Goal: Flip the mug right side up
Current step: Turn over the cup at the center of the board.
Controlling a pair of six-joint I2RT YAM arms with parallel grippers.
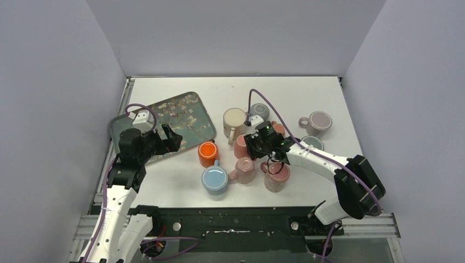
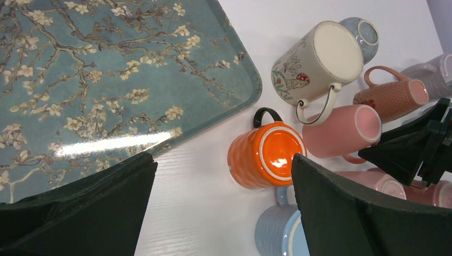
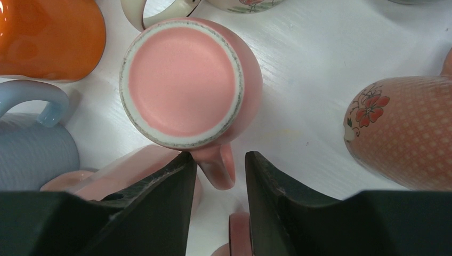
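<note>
Handle (image 3: 217,166) of the upended mug (image 3: 184,85) lies between your right gripper's (image 3: 219,160) parted fingers (image 3: 160,197), with the body straight ahead.

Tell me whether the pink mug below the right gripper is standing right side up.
No: in the right wrist view the pink mug shows its flat base facing up, handle toward the right gripper.

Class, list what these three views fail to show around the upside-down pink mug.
Pink mug, right wrist view: it stands mouth-down, so rim and inside are hidden.
Same mug, top view: partly covered by the right tool.
Orange mug, right wrist view: cut off by the top and left edges.
Blue mug, left wrist view: cut by the bottom edge, partly behind the left tool.
</note>
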